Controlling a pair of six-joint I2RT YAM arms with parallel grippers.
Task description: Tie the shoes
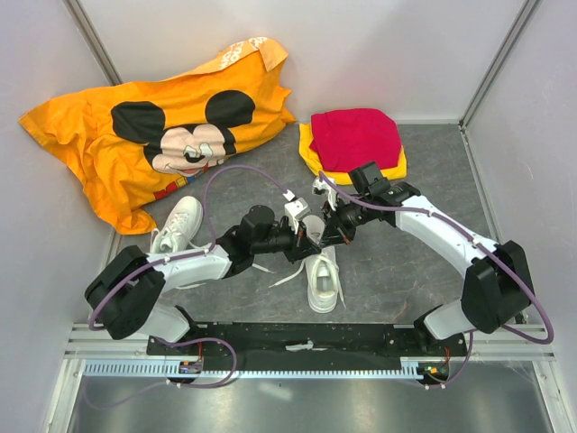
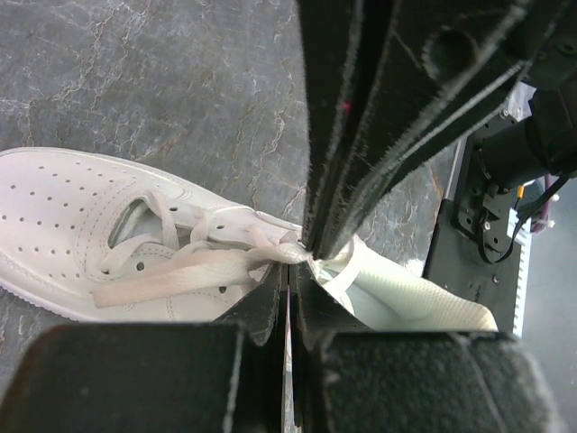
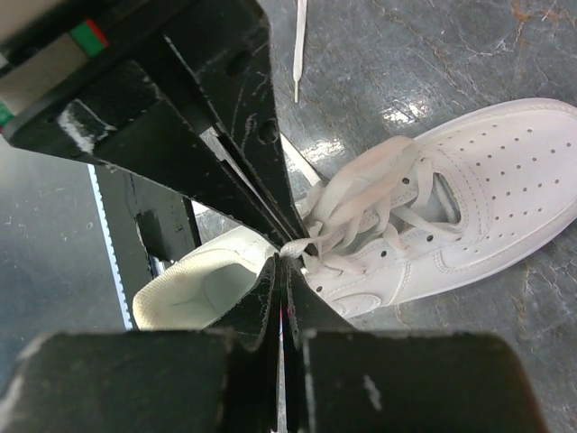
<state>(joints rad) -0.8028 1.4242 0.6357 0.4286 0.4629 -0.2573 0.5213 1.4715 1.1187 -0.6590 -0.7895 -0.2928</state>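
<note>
Both arms are meeting over the near shoe (image 1: 323, 287), which is lying on the table (image 1: 406, 280) just toward 6 o'clock from the middle of the overhead view. Its heel opening is facing 6 o'clock and its toe is pointing toward 12. The left gripper (image 2: 289, 273) is reaching in from 9 o'clock and the right gripper (image 3: 282, 263) from 3 o'clock, their tips touching nose to nose above the top eyelets. Each pair of jaws is clenched with no gap showing, pinching the laces (image 2: 185, 271) where they are bunching at the shoe's throat. A loose end (image 1: 285, 278) is trailing off toward 8 o'clock. The second shoe (image 1: 180, 224) is sitting well apart at 9 o'clock, not being handled; I cannot tell whether it is tied. The orange shirt (image 1: 135, 135) is lying at 11 o'clock, the red and yellow cloths (image 1: 353, 140) at 1 o'clock.

This is looking like the knotting step on the first shoe, with nothing cinched yet. The next move is probably calling for drawing the two grips apart, toward 9 and 3, evenly and low, so the laces are tightening without slipping free or lifting the shoe
</note>
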